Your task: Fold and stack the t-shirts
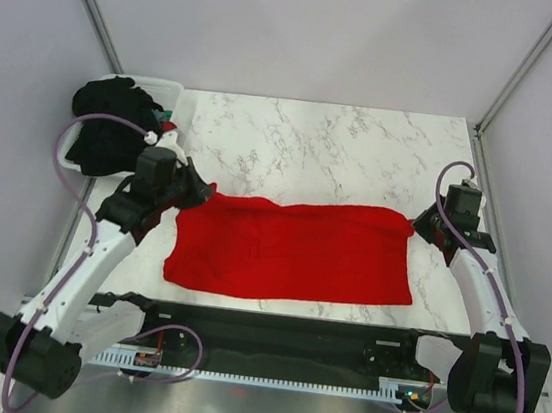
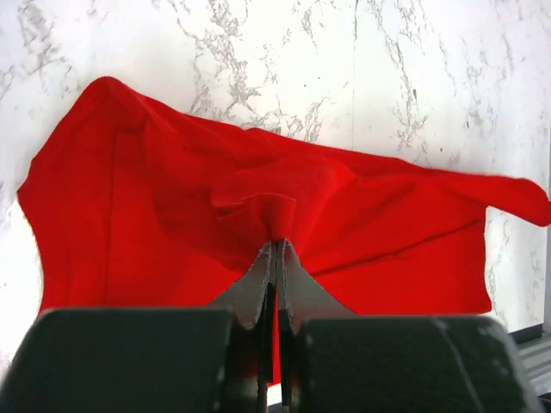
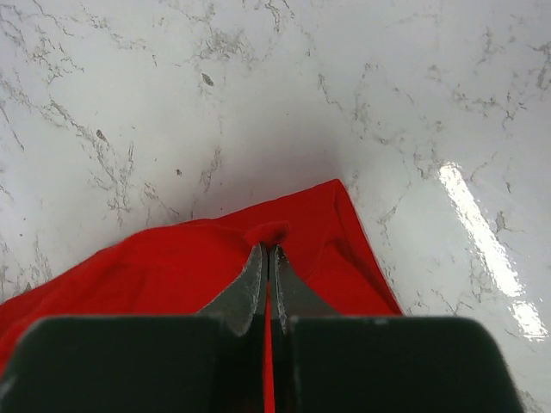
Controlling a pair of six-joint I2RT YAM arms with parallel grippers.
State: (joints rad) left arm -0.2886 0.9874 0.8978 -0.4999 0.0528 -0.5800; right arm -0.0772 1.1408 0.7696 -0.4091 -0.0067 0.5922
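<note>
Red t-shirt lies spread wide across the near part of the marble counter. At its far left edge the left hand is clamped tight on a pinch of red cloth, and the right hand is closed the same way on the far right corner. Farther back, at the left, black t-shirts sit heaped in a white tub.
</note>
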